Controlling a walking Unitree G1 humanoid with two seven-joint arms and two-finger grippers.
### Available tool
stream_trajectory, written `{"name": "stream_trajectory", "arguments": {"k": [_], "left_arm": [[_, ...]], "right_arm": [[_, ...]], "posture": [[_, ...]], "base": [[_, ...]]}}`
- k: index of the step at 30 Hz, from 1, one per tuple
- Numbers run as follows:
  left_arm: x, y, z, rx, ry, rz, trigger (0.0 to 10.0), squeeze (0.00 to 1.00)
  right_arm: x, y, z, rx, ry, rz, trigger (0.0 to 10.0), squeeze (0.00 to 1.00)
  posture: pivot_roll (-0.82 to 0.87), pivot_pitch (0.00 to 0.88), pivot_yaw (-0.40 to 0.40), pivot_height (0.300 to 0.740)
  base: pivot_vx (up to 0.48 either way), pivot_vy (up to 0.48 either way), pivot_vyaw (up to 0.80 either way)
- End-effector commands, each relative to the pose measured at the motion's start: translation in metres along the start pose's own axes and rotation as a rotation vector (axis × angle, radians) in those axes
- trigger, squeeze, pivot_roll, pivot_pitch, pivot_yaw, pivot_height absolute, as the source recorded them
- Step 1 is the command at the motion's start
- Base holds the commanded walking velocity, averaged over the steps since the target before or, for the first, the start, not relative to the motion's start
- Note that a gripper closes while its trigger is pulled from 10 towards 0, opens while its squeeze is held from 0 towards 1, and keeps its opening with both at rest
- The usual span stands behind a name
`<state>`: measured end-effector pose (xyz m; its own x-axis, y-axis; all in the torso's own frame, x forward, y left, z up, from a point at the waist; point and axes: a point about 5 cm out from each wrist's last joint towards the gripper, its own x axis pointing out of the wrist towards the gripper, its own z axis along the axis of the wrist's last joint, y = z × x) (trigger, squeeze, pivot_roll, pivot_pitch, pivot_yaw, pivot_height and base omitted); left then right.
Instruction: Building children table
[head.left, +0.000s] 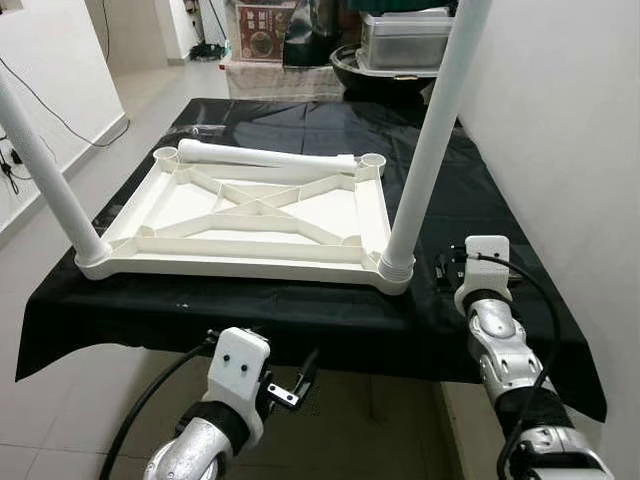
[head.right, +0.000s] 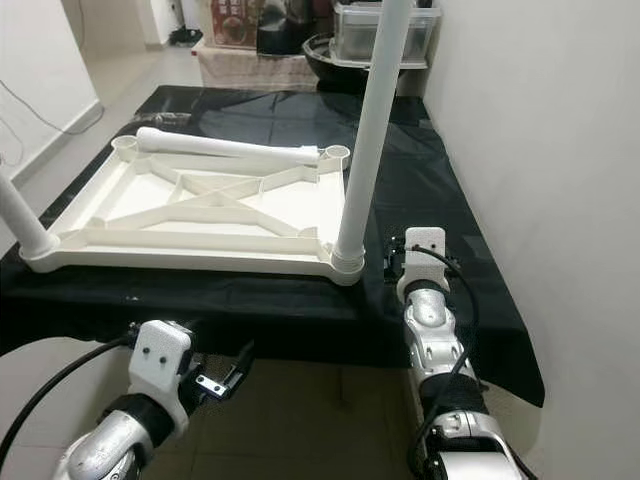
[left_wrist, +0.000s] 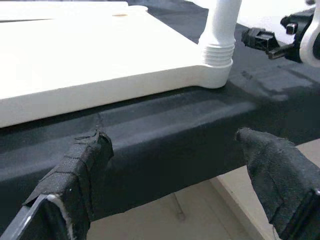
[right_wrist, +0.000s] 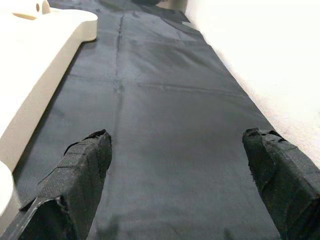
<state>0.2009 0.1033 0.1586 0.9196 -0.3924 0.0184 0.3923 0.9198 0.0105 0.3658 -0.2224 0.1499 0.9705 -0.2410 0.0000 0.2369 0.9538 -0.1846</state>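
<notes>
Left end effector (head.left: 300, 380): fingers spread wide, empty, just short of the front edge of the tabletop (head.left: 300, 320), which is draped in black cloth.
Right end effector (right_wrist: 175, 175): fingers spread wide, empty, low over the cloth, just beside the near right corner of the table top panel (head.left: 250, 215).
Panel: lies underside up, ribs showing.
Fitted legs: near right leg (head.left: 430, 140) and near left leg (head.left: 45, 165), both upright in their sockets.
Loose leg (head.left: 265, 156): lies across the far end of the panel, long axis left to right, between the two empty far sockets.
Judgement: loose leg lies ahead, on the panel's far end; neither arm clearly nearer. Wall close on the right; open room on the left.
</notes>
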Motion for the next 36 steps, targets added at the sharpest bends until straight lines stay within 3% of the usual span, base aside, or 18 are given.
{"name": "stream_trajectory", "arguments": {"k": [1,13,15,22,25,26,28,36], "left_arm": [[-0.003,-0.001,0.002,-0.014,0.01,0.007,10.0,0.0],[-0.003,-0.004,0.014,-0.021,-0.017,0.009,10.0,0.0],[-0.002,-0.004,0.017,-0.019,-0.027,0.01,10.0,0.0],[-0.004,-0.007,0.016,-0.024,-0.021,0.008,10.0,0.0],[-0.004,-0.008,0.016,-0.025,-0.012,0.004,10.0,0.0],[-0.004,-0.008,0.016,-0.025,-0.012,0.004,10.0,0.0],[-0.003,-0.008,0.016,-0.022,-0.01,0.003,10.0,0.0],[-0.002,-0.005,0.018,-0.011,-0.013,0.002,10.0,0.0]], "right_arm": [[0.002,0.001,-0.001,-0.017,-0.003,0.006,10.0,0.0],[0.015,0.009,0.005,-0.058,0.019,0.079,10.0,0.0],[0.013,0.017,-0.001,-0.02,0.043,0.204,10.0,0.0],[0.008,0.025,-0.009,-0.008,0.047,0.325,10.0,0.0],[-0.001,0.038,-0.015,0.037,0.068,0.563,10.0,0.0],[-0.001,0.038,-0.015,0.037,0.068,0.563,10.0,0.0],[-0.007,0.046,-0.013,0.056,0.054,0.691,10.0,0.0],[-0.014,0.062,0.004,0.114,-0.014,0.869,10.0,0.0]], "posture": [[0.1,0.212,-0.045,0.74],[0.1,0.245,-0.05,0.74],[0.1,0.24,-0.05,0.74],[0.1,0.221,-0.048,0.74],[0.09,0.232,-0.047,0.74],[0.09,0.232,-0.047,0.74],[0.09,0.236,-0.044,0.74],[0.1,0.234,-0.039,0.74]], "base": [[0.0,0.0,0.0],[0.0,0.0,0.0],[0.0,0.0,0.0],[0.0,0.0,0.0],[0.0,0.0,0.0],[0.0,0.0,0.0],[0.0,0.0,0.0],[0.0,0.0,0.0]]}}
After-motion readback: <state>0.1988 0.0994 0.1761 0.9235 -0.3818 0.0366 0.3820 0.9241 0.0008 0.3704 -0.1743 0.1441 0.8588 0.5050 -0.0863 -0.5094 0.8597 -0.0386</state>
